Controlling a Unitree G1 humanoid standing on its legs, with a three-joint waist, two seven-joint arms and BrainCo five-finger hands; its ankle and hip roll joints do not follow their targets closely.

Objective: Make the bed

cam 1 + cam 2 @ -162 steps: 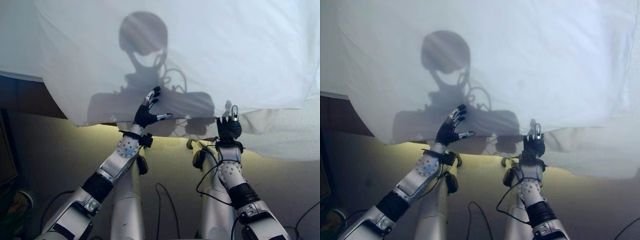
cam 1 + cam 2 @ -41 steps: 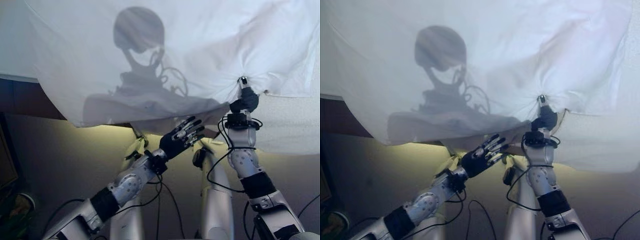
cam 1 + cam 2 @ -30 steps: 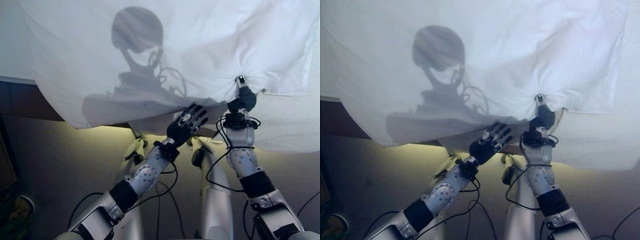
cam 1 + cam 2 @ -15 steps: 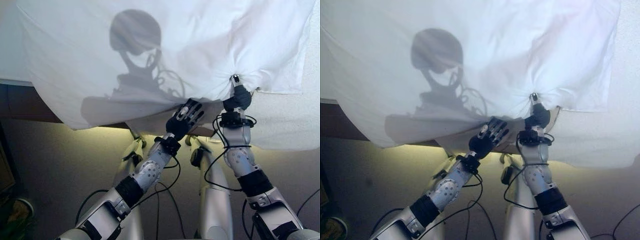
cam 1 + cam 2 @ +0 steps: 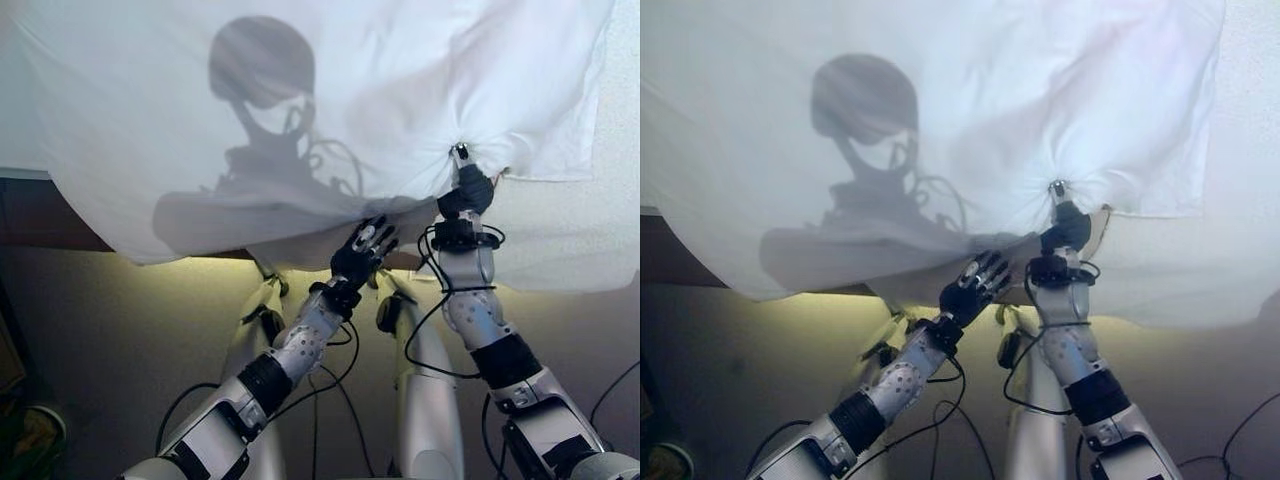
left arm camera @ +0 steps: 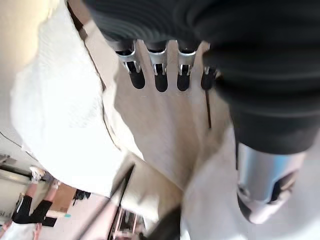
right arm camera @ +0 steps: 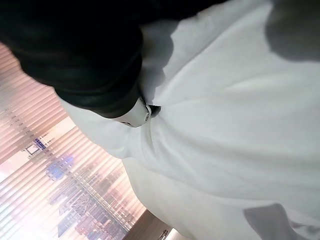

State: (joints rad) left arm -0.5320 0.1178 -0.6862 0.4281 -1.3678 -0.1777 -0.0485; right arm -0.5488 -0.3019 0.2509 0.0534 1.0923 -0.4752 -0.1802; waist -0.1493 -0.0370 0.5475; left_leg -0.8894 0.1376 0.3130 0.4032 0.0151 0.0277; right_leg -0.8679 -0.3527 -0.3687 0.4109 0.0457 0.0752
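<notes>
A white sheet (image 5: pixel 400 90) lies spread over the bed, its near edge hanging toward me. My right hand (image 5: pixel 466 190) is shut on the sheet near that edge, and folds fan out from the pinch. In the right wrist view its fingers (image 7: pixel 139 115) are sunk in the white cloth (image 7: pixel 240 110). My left hand (image 5: pixel 358 255) is open just left of it, fingers straight, at the hanging edge of the sheet. The left wrist view shows its fingers (image 6: pixel 160 75) spread in front of a beige panel, holding nothing.
A textured white mattress cover (image 5: pixel 610 200) shows bare to the right of the sheet. The dark wooden bed side (image 5: pixel 40 212) runs along the left, with pale floor (image 5: pixel 120 330) below it. A person's legs (image 6: pixel 22 210) stand far off.
My right hand has carried the pinched sheet a little farther up over the bed. The left hand has moved sideways to the sheet's hanging edge beside it.
</notes>
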